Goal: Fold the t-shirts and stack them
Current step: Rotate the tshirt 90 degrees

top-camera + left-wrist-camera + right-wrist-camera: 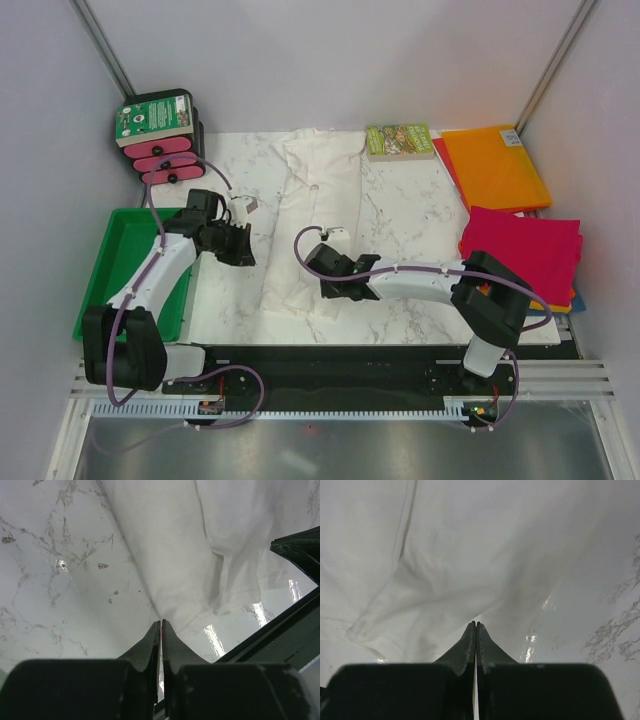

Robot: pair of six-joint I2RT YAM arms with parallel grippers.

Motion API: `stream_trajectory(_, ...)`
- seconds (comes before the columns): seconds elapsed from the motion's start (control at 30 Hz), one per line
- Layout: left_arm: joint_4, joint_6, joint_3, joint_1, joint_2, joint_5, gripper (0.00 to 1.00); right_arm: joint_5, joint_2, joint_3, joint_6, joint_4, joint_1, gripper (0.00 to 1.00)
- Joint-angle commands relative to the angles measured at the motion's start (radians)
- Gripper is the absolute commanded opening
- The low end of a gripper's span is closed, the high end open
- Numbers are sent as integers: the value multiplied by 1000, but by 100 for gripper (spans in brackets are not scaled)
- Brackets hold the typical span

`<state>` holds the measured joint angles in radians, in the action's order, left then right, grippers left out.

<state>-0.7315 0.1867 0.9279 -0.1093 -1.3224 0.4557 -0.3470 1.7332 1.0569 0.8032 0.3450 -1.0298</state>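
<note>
The white t-shirt [310, 200] lies as a long, wrinkly strip down the middle of the marble table, and fills much of the left wrist view [190, 540] and the right wrist view [470, 555]. My left gripper [245, 248] is shut just left of the shirt's left edge, its tips [161, 624] by the cloth's border. My right gripper [328, 278] is shut low over the shirt's right side, its tips [476, 625] at a crease. A folded magenta shirt [520, 250] and an orange one [495, 165] lie at the right. A blue edge [578, 300] peeks out beneath.
A green tray [100, 290] sits at the left under my left arm. A black box with pink inserts [160, 135] stands at the back left. A small green-covered book [400, 140] lies at the back. The table's black front rail [380, 355] runs along the near edge.
</note>
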Motion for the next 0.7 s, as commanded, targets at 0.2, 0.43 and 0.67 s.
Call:
stream_trajectory(0.2,30,43,15,0,-15,67,9,-23,2,-83,125,-3,-10,5)
stream_trajectory(0.43,26,39,31,-1,-77,69,9,-20,-18,-149,160,48,-9,9)
stream_trajectory(0.67,26,34,37,-1,-93,60,10,-109,-73,-215,252,146,11,13)
